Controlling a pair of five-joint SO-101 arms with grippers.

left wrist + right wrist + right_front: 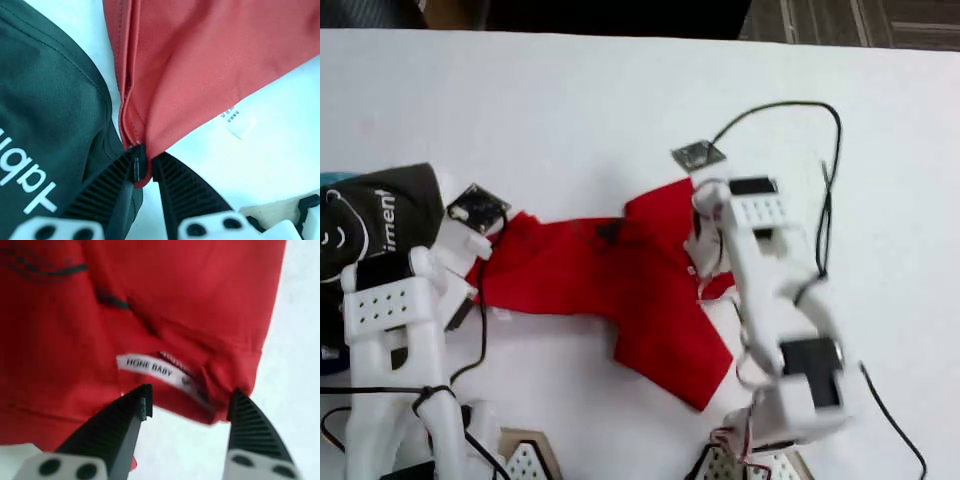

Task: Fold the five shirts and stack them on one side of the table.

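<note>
A red shirt (610, 270) lies crumpled across the middle of the white table (620, 100). My left gripper (485, 250) is at the shirt's left end. In the left wrist view this gripper (147, 165) is shut on a folded edge of the red shirt (210, 60). My right gripper (705, 215) hovers over the shirt's upper right part. Seen from the right wrist, it (190, 402) stands open, its fingers straddling the red shirt's (150, 300) collar and white label (150, 368). A black printed shirt (390, 210) lies at the far left, touching the red one (45, 100).
A bit of blue cloth (335, 180) peeks out by the black shirt. A black cable (825, 160) loops over the table beside the right arm. Both arm bases stand at the near edge. The table's far half is bare white surface.
</note>
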